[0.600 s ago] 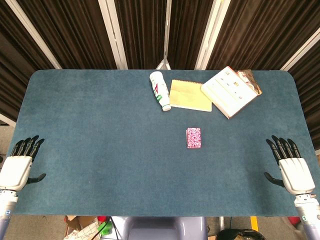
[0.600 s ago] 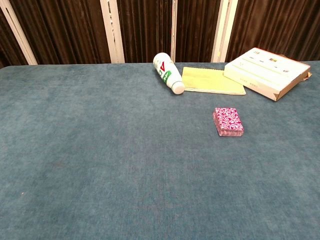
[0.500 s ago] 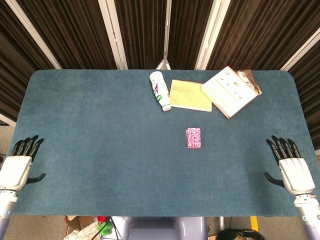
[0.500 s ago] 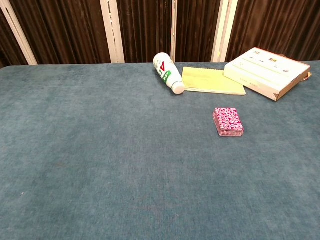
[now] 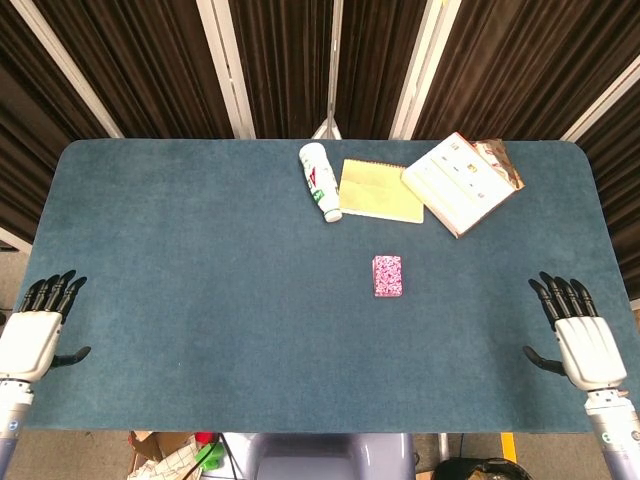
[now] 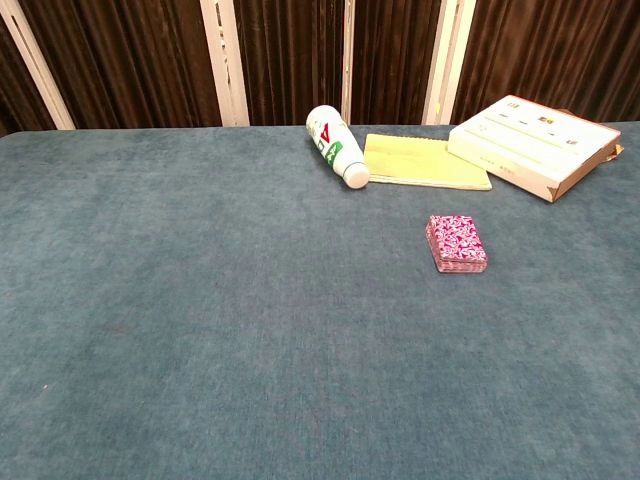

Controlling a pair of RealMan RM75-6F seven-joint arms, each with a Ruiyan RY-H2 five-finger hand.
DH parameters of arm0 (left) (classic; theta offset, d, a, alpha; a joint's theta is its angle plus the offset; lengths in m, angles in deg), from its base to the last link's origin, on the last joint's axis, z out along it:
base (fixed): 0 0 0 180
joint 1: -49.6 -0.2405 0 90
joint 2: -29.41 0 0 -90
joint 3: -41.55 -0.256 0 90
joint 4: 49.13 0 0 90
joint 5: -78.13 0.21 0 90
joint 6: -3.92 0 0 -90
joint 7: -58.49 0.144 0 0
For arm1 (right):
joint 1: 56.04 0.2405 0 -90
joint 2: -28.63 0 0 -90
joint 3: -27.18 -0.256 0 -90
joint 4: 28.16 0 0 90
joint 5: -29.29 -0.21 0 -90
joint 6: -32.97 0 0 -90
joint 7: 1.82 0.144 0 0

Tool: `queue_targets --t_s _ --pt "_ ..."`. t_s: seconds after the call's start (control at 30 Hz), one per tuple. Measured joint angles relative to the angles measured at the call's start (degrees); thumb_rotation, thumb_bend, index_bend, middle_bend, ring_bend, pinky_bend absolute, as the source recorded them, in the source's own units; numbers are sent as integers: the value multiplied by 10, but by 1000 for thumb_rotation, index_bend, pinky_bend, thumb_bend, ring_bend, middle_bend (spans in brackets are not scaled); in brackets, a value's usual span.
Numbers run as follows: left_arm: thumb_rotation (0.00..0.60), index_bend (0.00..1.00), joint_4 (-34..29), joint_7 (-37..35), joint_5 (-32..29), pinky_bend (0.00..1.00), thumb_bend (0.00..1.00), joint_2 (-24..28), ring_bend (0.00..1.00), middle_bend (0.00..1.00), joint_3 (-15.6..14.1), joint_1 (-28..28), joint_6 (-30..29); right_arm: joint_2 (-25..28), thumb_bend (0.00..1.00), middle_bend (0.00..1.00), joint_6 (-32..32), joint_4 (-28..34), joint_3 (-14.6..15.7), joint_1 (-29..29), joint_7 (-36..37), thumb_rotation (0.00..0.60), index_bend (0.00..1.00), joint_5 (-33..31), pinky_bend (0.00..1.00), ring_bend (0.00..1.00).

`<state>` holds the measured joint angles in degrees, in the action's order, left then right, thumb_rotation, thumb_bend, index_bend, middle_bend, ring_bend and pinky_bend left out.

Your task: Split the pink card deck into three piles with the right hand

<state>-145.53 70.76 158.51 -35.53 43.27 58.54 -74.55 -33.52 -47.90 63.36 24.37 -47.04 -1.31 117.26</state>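
Note:
The pink card deck lies as one stack on the blue table, right of centre; the chest view shows the pink card deck too. My right hand hovers over the table's near right edge, fingers spread and holding nothing, well to the right of the deck. My left hand hovers over the near left edge, fingers apart and empty. Neither hand appears in the chest view.
At the back lie a white bottle on its side, a yellow notepad and a thick white book. The blue table stretches wide around the deck.
The right hand has crept slightly toward the middle of the table. The deck and the left hand have not moved.

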Motion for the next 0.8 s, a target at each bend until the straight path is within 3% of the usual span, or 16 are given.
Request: queue_targets --t_s 0.23,0.43,0.63,0.8 --pt "600 0 -2 -5 7 0 63 1 0 0 -2 3 3 17 215 0 22 53 -17 21 -29 600 0 -11 0 0" --pt "600 0 -2 -15 10 0 63 3 0 0 -2 4 5 25 214 0 92 123 -42 68 -106 600 2 -61 0 0" --pt "600 0 -3 -21 5 0 63 9 0 0 -4 6 16 14 214 0 171 174 -71 134 -206 600 4 -182 0 0" --pt "600 0 2 -26 10 0 63 11 0 0 -5 6 15 -14 214 0 208 198 -91 205 -304 600 4 -341 0 0"
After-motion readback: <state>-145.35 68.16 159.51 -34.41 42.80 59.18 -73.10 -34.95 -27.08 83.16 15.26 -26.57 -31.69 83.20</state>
